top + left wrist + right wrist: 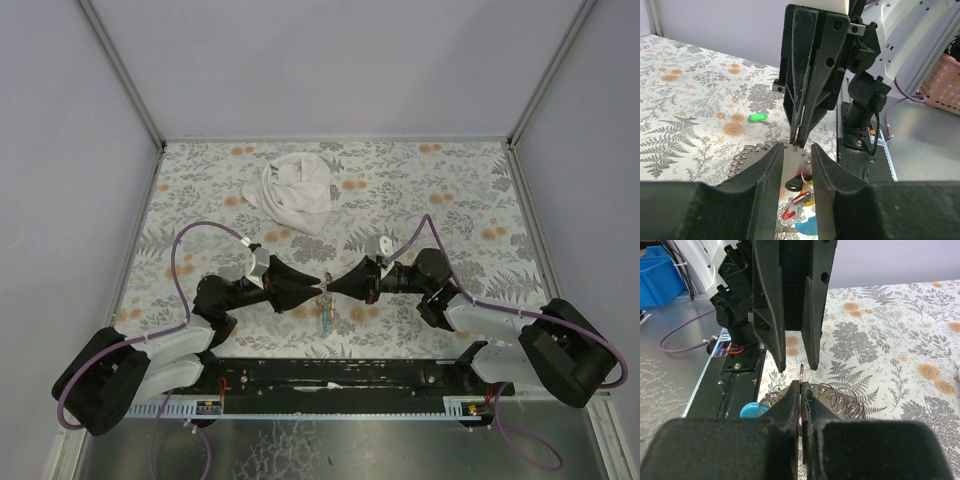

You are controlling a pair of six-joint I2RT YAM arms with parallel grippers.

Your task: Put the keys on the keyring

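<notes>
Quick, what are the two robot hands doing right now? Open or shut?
Left end effector: open, jaws apart, nothing clearly gripped.
Right end effector: shut, pinching the keyring.

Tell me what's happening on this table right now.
The right gripper and left gripper meet tip to tip near the front edge of the table. The right one is shut on the keyring, with a red key dangling beneath. The left one stands open around the ring's top. A green key lies loose on the tabletop.
</notes>
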